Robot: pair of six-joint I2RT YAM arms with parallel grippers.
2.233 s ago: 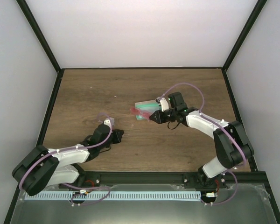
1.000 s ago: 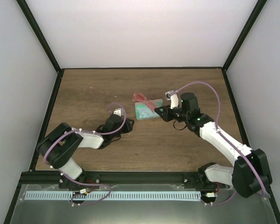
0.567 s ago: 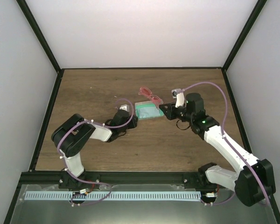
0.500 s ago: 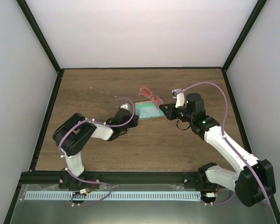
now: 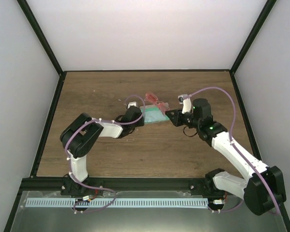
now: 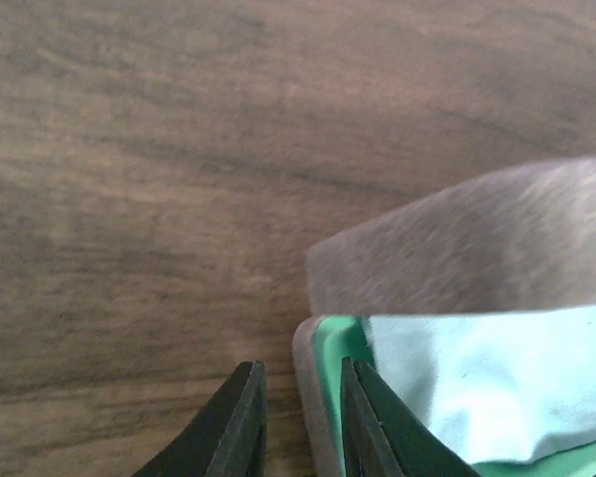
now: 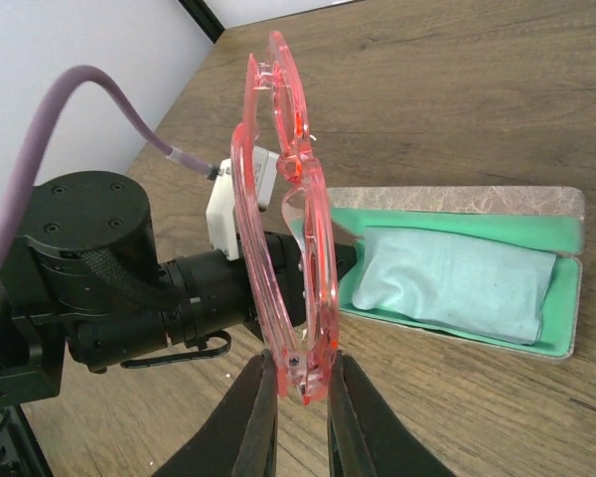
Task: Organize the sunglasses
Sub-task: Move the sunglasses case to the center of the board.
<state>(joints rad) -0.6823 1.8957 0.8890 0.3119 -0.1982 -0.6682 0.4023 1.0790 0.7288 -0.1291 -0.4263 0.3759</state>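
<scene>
My right gripper (image 7: 298,376) is clamped on the sunglasses (image 7: 313,268); both right fingers (image 7: 256,402) press the lower end of the red frame; the pair stands on edge, lifted clear of the table (image 6: 129,199). In the top view the sunglasses hang just over the far long side of the case (image 7: 568,288); they are not inside it. The case lies flat with its grey lid (image 6: 477,238) folded open; the pale blue cloth (image 7: 457,283) lies folded on the green lining. My left gripper (image 6: 298,383) is low at the case's left end; its fingers (image 6: 240,422) stand narrowly apart and straddle the end wall, one outside, one over the lining; a strip of table shows between the outer finger and the wall, so nothing is clamped.
</scene>
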